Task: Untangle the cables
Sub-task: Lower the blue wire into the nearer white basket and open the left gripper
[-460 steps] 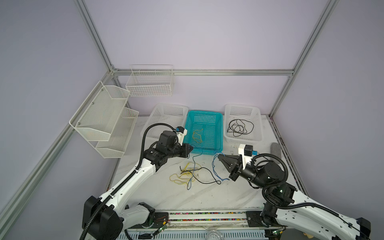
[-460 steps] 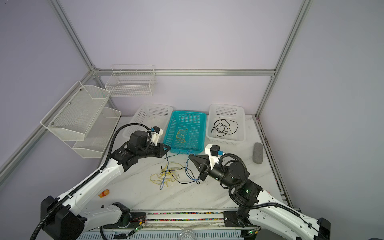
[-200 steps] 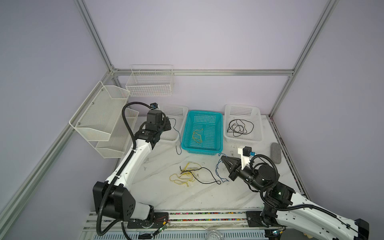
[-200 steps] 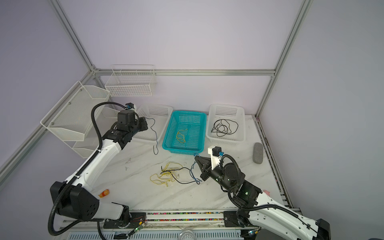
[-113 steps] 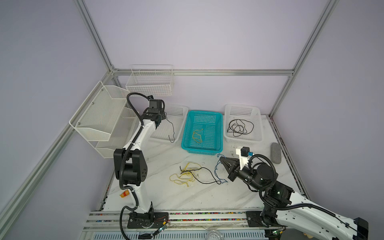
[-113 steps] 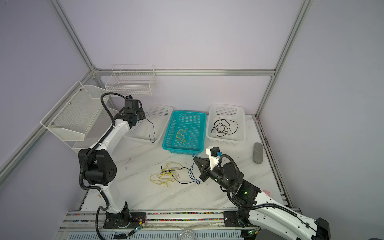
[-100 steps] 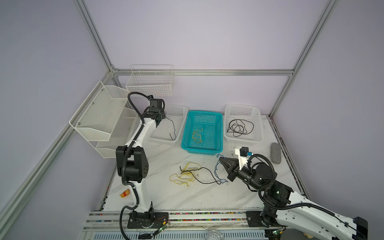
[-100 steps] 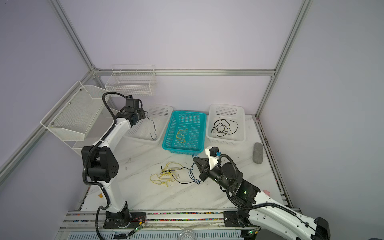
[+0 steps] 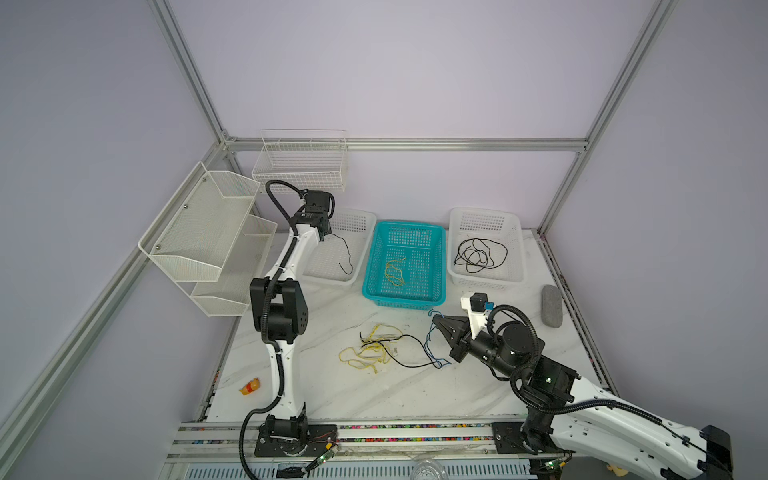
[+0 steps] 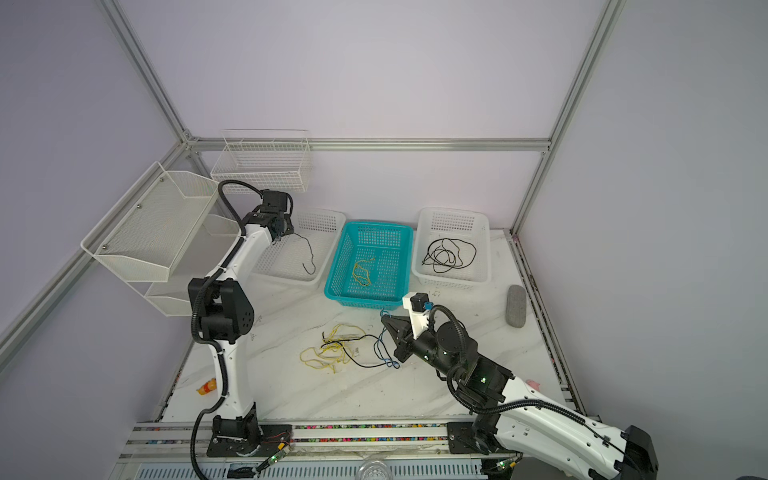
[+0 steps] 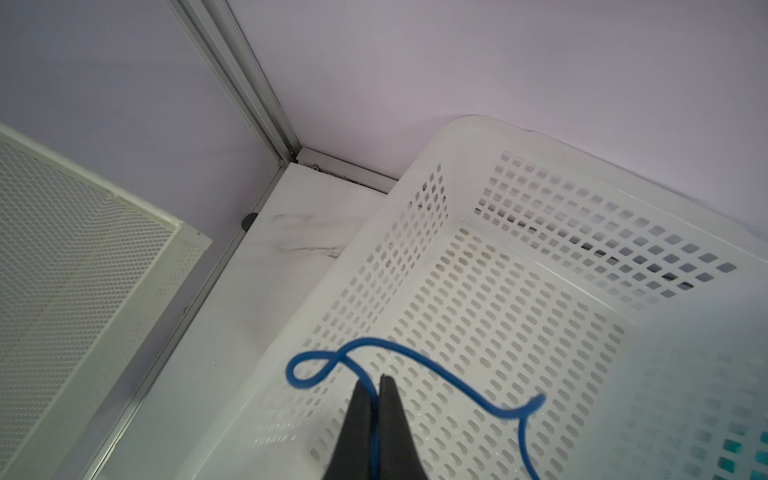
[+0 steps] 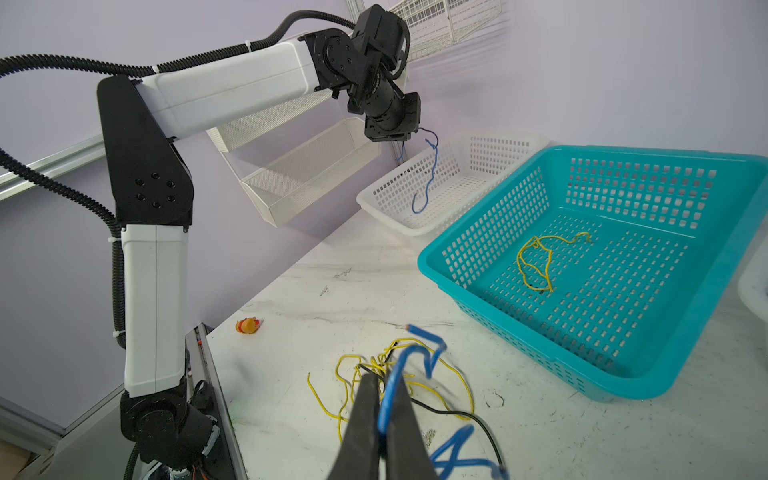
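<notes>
Pinching a blue cable (image 11: 374,340) in the left gripper (image 11: 375,382), jaws pressed together on the strand, a short loop standing out beside the tips. Held high over the left white basket (image 11: 540,153), with the free length hanging down above its interior in both top views; contact with the basket floor not discernible. Judged as the drop-off step for one freed strand. Next move: parting of the jaws, preferably after a little lowering, to land so limp a cord inside the walls rather than draped over the rim.

Clamped likewise in the right gripper (image 12: 385,380), jaws closed on a second blue cable (image 12: 428,334), lifted well off the table (image 9: 353,399). Lower part trailing onto the marble just beside the tangle (image 9: 374,349) of yellow and black strands, apparently crossing a black one. Probably next for removal: a slow pull away from the pile called for, with watch kept for snagged neighbours.

Farther out, apparently sorted by colour: a yellow cable (image 9: 392,270) in the teal basket (image 9: 407,225), a coiled black cable (image 9: 478,255) in the right white basket (image 9: 484,212). Tangle lying mid-table, in front of the teal basket.
</notes>
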Controlling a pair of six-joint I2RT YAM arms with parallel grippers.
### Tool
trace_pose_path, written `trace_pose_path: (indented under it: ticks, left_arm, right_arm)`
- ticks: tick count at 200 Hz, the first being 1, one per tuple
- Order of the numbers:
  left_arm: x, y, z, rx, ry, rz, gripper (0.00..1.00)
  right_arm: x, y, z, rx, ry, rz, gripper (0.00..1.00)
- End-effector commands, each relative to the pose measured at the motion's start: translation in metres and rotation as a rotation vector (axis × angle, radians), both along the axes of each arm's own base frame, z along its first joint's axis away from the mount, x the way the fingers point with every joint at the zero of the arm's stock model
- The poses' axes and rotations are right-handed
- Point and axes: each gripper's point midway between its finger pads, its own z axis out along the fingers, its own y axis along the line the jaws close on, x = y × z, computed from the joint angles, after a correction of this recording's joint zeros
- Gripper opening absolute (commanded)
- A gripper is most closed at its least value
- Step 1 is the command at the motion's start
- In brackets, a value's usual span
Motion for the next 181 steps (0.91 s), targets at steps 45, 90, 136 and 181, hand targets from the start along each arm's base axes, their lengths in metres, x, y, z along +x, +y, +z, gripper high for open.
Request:
trace_pose_path:
  ticks: [45, 90, 136, 181]
  left_arm:
    - [0.037, 0.021, 0.011, 0.043, -0.119, 0.023, 0.10]
    - [0.036, 0.021, 0.005, 0.041, -0.106, 0.024, 0.22]
    - [0.029, 0.017, 0.007, 0.003, -0.107, 0.014, 0.31]
    - [0.011, 0.001, 0.042, -0.120, -0.203, -0.028, 0.59]
  right_arm:
    - [-0.003, 0.006, 0.018, 0.027, -0.033, 0.028, 0.00]
    - [-0.003, 0.007, 0.018, 0.031, -0.028, 0.036, 0.00]
    - [-0.005, 0.006, 0.019, 0.036, -0.026, 0.039, 0.00]
    - [-0.005, 0.007, 0.024, 0.042, -0.034, 0.045, 0.00]
